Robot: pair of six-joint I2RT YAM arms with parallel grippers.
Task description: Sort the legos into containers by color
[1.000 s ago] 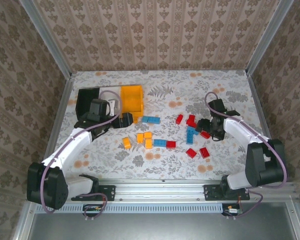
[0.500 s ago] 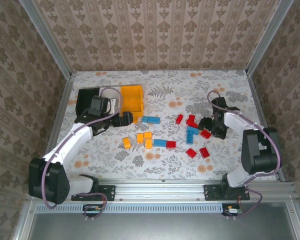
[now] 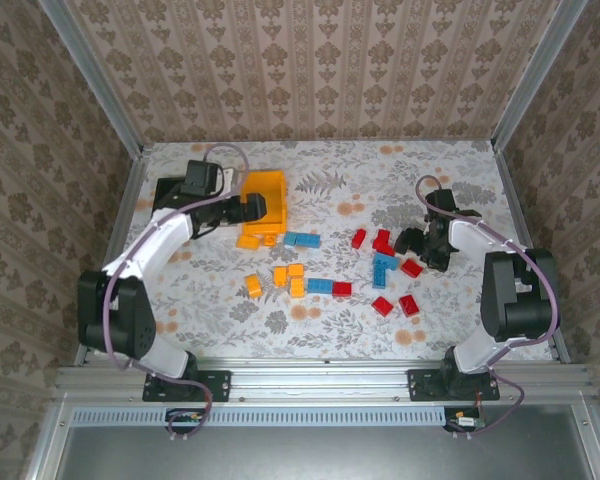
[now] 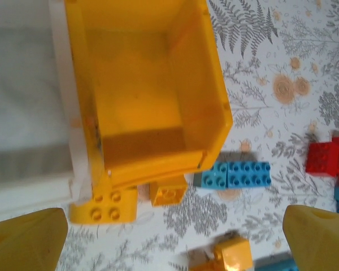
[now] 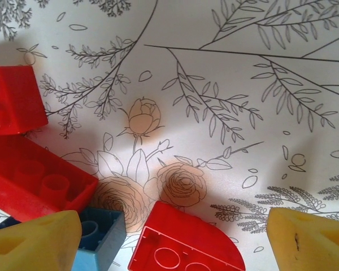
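Left wrist view has the left tool point(image 4: 172, 243) spread wide and holding nothing, hanging over the near wall of the orange bin point(image 4: 141, 96), whose floor looks bare. The white bin point(image 4: 22, 113) stands touching its left side. What matters for this arm is the bins themselves. A yellow-orange brick point(image 4: 104, 206) lies on the desk point(image 4: 282, 56) tight against the bin's corner, and a smaller yellow-orange brick point(image 4: 168, 191) sits just beside it. Both lie outside the near wall, between the open fingers and slightly ahead of them. The larger brick's long axis runs parallel to the wall and to the line between the fingertips, so a pinch across its short width probably calls for a wrist turn.

From the top, the left tool point(image 3: 252, 208) is plainly the nearer one to these pieces. The right tool point(image 3: 418, 243) works well apart among the red bricks. Its wrist camera shows it open too, with an upturned red brick point(image 5: 186, 243) lying between its fingers and a blue brick point(image 5: 99, 234) touching one fingertip point(image 5: 34, 243).
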